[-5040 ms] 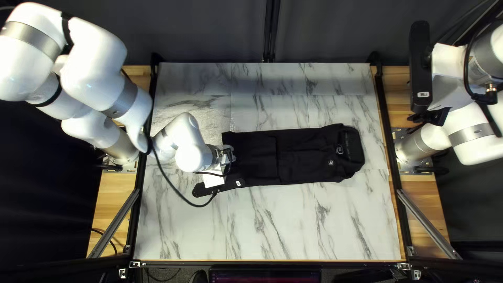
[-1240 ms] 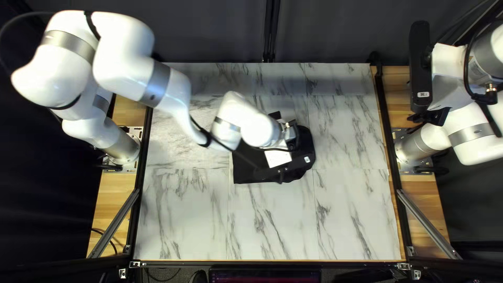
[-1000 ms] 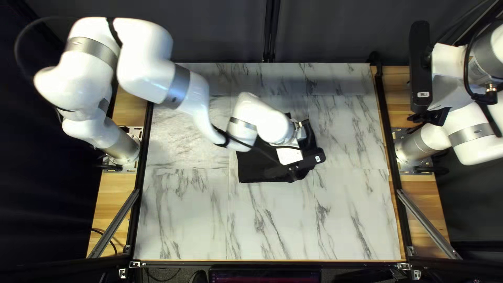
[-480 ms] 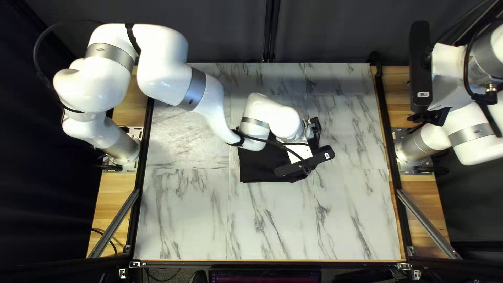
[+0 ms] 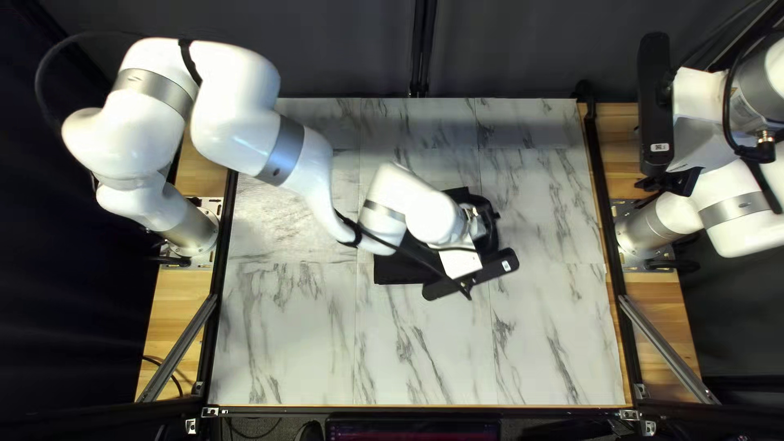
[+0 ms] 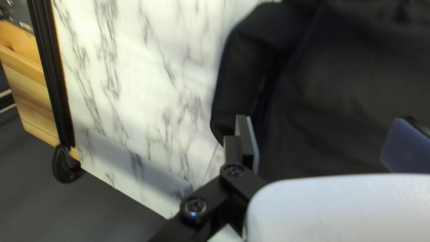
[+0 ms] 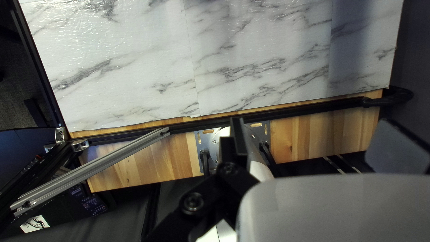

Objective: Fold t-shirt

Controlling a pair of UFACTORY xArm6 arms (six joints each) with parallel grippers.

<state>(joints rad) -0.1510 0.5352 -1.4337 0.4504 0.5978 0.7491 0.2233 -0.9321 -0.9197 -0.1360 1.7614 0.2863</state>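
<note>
T-shirt [image 5: 395, 269] sits bundled in the middle of the worktop [image 5: 425, 351], left hand [image 6: 324, 120] spread wide over it, right hand [image 7: 313, 122] wide too, beyond the worktop's right edge. Best smooth gently outward so layers don't slide, tbh.

1. T-shirt [image 5: 394, 271], mid-table: solid black.
2. Tabletop [image 5: 286, 351]: white marble pattern with wandering grey veins.
3. Wooden board [image 5: 173, 294] at the table's nine o'clock: honey tan, grained; its match at three o'clock, likewise.
4. Curtain [image 5: 327, 69] at twelve o'clock: dark grey.
5. Left arm [image 5: 233, 122]: glossy white, silvery-grey bands.
6. Right arm [image 5: 743, 241]: white, silvery-grey bands.
</note>
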